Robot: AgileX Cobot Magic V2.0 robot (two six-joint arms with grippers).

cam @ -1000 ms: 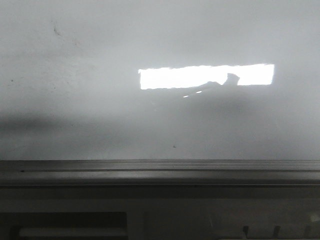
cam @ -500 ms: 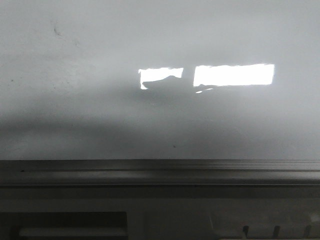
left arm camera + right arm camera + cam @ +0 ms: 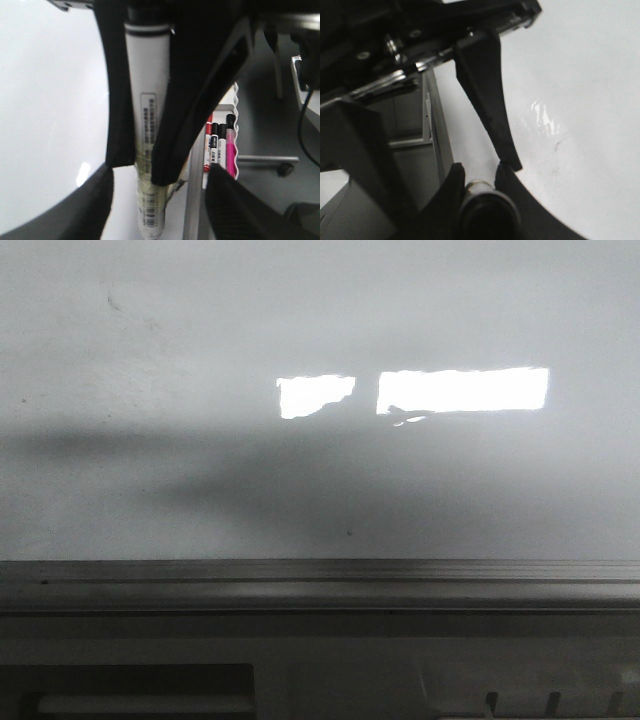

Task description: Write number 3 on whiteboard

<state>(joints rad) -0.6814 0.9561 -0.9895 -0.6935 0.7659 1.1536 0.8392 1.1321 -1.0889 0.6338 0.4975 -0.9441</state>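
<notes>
The whiteboard (image 3: 200, 360) fills the front view, glossy white-grey with a bright glare patch (image 3: 465, 390); neither gripper appears there. No number 3 shows in any view, only faint specks. In the left wrist view a white marker (image 3: 147, 90) with a barcode label hangs over the board. Two black fingers (image 3: 190, 100) of the right gripper clamp its barrel. My left gripper (image 3: 160, 170) is open, its fingers wide apart on either side of the marker's end. In the right wrist view my right gripper (image 3: 480, 172) is shut on the marker (image 3: 487, 207), seen end-on.
A grey metal rail (image 3: 320, 585) runs along the board's near edge. Beside the board's edge a white tray (image 3: 236, 135) holds red, black and pink markers (image 3: 219, 145). A faint scratch-like smudge (image 3: 560, 145) marks the board. A black cable (image 3: 302, 135) hangs beyond the tray.
In the front view the dark reflection crossing the glare has moved left and now splits it in two. A broad shadow has spread across the middle of the board.
</notes>
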